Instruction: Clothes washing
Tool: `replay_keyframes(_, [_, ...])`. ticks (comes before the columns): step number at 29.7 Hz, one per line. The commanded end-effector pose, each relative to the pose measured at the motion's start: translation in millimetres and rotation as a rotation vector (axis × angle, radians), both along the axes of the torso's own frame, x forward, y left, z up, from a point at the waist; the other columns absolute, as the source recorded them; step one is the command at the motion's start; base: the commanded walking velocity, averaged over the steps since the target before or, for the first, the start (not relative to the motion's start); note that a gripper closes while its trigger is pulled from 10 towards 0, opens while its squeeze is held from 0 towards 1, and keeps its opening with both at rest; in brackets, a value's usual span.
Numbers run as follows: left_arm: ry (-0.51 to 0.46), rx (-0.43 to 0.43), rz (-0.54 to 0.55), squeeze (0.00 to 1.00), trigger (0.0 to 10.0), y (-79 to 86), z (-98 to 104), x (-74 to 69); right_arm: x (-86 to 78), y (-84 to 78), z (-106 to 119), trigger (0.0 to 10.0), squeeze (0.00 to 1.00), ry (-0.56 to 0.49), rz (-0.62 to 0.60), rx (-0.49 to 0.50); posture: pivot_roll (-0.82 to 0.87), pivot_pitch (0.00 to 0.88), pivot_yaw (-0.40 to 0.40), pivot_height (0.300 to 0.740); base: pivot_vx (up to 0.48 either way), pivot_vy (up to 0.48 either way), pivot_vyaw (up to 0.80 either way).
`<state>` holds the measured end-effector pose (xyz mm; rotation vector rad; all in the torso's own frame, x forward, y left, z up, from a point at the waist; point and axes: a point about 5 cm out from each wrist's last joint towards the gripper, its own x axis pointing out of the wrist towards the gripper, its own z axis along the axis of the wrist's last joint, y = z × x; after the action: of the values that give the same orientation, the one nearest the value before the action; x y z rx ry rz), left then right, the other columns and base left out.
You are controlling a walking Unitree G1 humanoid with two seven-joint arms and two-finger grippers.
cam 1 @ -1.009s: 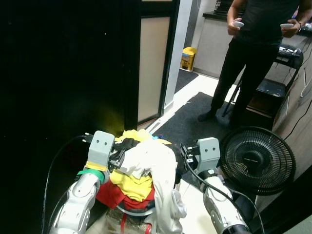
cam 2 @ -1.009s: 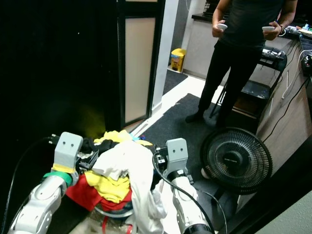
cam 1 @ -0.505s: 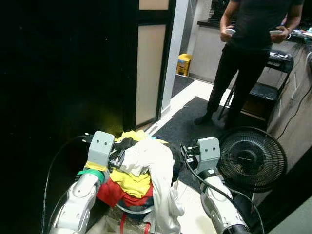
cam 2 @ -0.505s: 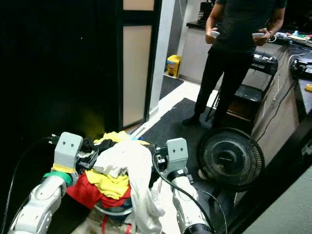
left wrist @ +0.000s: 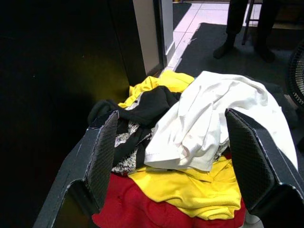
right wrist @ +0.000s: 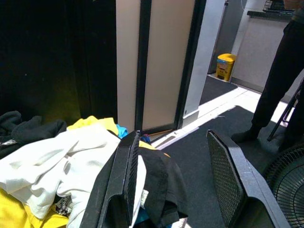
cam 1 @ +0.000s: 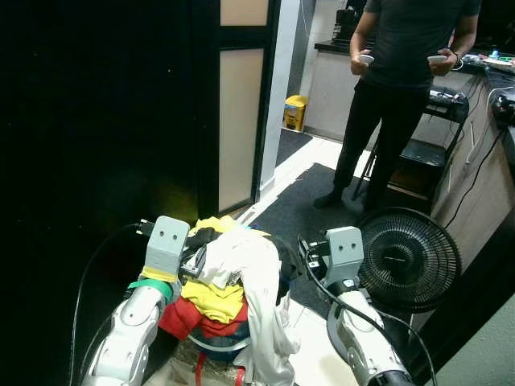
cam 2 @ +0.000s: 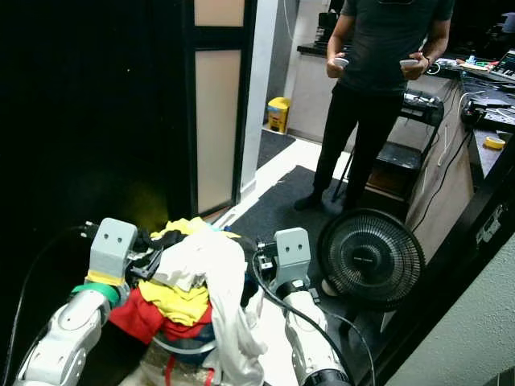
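Note:
A heap of clothes [cam 1: 229,277] fills a basket whose rim [cam 1: 216,347] shows under it. A white shirt [left wrist: 209,118] lies on top, over yellow [left wrist: 190,185], red [left wrist: 142,211] and black [left wrist: 147,107] garments, and hangs down the front. My left gripper [left wrist: 172,115] is at the heap's left side, its fingers spread wide over the clothes. My right gripper [right wrist: 175,135] is at the heap's right side, also open, with a black garment [right wrist: 159,183] beside one finger [right wrist: 124,183].
A person [cam 1: 402,72] in dark clothes stands ahead on the right, holding two controllers. A round black fan [cam 1: 406,257] stands on the floor close to my right arm. A dark wall lies left, then a door panel [cam 1: 240,121], a dark mat [cam 1: 318,201] and a yellow bin [cam 1: 294,112].
The whole view has shifted, so the camera moved: the person and the fan sit further left in the picture. Both arms and the heap keep the same pose.

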<state>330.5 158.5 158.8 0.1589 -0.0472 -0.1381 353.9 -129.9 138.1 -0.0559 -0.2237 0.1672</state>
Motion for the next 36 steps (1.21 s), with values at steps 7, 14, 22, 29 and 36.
replay_keyframes(7, [0.02,0.002,0.005,0.0,10.0,-0.3,-5.6,-1.3,-2.3,-2.8,-7.9,10.0,0.0,0.026,-0.01,0.001,0.01,0.022,0.022,0.74,0.0,0.0,0.0])
replay_keyframes(14, [0.021,0.002,0.006,0.0,10.0,-0.2,-5.9,-1.1,-2.3,-2.8,-8.0,10.0,0.0,0.026,-0.011,0.001,0.01,0.022,0.021,0.74,0.0,0.0,0.0])
replay_keyframes(22, [0.023,0.003,0.006,0.0,10.0,-0.1,-6.2,-1.2,-2.4,-2.8,-8.4,10.0,0.0,0.028,-0.011,0.0,0.01,0.024,0.021,0.74,0.0,0.0,0.0])
replay_keyframes(29, [0.023,0.003,0.006,0.0,10.0,0.0,-6.3,-1.2,-2.5,-3.1,-8.6,10.0,0.0,0.028,-0.013,0.001,0.01,0.024,0.022,0.74,0.0,0.0,0.0])
replay_keyframes(36, [0.021,0.005,0.009,0.0,10.0,0.7,-5.8,-0.4,-2.5,-2.8,-8.4,10.0,0.0,0.026,-0.012,0.002,0.01,0.022,0.021,0.74,0.0,0.0,0.0])
